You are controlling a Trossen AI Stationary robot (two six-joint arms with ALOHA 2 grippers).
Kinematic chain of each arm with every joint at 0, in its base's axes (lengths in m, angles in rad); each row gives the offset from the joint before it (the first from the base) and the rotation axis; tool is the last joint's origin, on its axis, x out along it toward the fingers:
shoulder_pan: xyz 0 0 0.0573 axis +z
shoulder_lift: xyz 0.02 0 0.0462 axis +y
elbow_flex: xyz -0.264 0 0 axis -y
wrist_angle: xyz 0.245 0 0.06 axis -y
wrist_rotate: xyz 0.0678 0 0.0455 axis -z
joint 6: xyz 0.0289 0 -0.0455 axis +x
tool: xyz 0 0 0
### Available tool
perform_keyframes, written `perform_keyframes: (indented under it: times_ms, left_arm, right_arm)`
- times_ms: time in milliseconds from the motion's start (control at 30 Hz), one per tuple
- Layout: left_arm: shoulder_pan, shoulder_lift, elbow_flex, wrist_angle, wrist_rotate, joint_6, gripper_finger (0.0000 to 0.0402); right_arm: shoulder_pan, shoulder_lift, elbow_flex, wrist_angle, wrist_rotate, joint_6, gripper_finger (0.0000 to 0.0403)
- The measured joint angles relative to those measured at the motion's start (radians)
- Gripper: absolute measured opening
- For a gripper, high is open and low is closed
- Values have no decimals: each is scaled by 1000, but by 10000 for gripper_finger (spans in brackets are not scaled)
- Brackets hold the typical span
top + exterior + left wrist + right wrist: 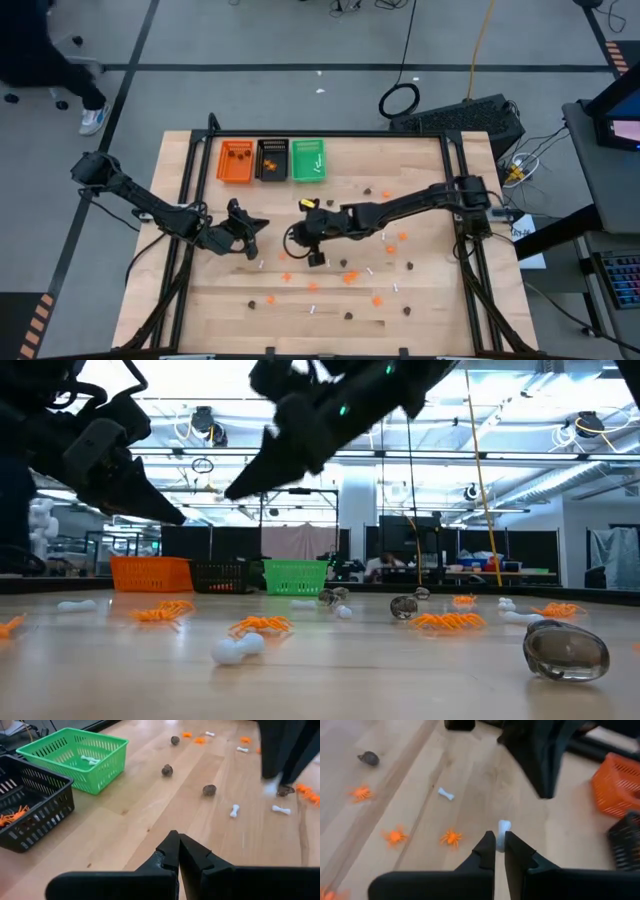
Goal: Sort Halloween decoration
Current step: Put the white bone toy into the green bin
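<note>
**Two shut hands above a surface of spiders and bones**

From above, the left hand (252, 232) and right hand (292, 240) hang near each other, both pinched shut. The right wrist view shows a white bone (504, 826) at that hand's tips, though I cannot tell if it is held. Orange spiders (451, 838) and dark blobs (209, 790) lie scattered. The high and left wrist views show bones inside the green tray (107, 767).

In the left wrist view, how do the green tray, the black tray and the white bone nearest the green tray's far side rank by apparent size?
1. Green tray and black tray: alike; the black one is cut off and nearer, so unsure.
2. White bone: clearly smallest.
</note>
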Motion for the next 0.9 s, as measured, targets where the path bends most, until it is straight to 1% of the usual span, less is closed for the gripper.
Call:
perform_keyframes:
  times_ms: [67,233,433,700,900]
  left_arm:
    - [0,0,0,2,0,0,11]
    - [0,0,0,25,0,5,11]
    - [0,0,0,83,0,49,11]
    - [0,0,1,126,0,78,11]
    - [0,0,1,127,1,79,11]
  right_arm:
    - [4,-41,0,-37,26,-47,0]
    - [25,-133,0,-122,127,-244,0]
    - [56,-194,0,-210,171,-497,0]
    - [89,-230,0,-303,378,-688,0]
    - [109,-259,0,-325,447,-754,0]
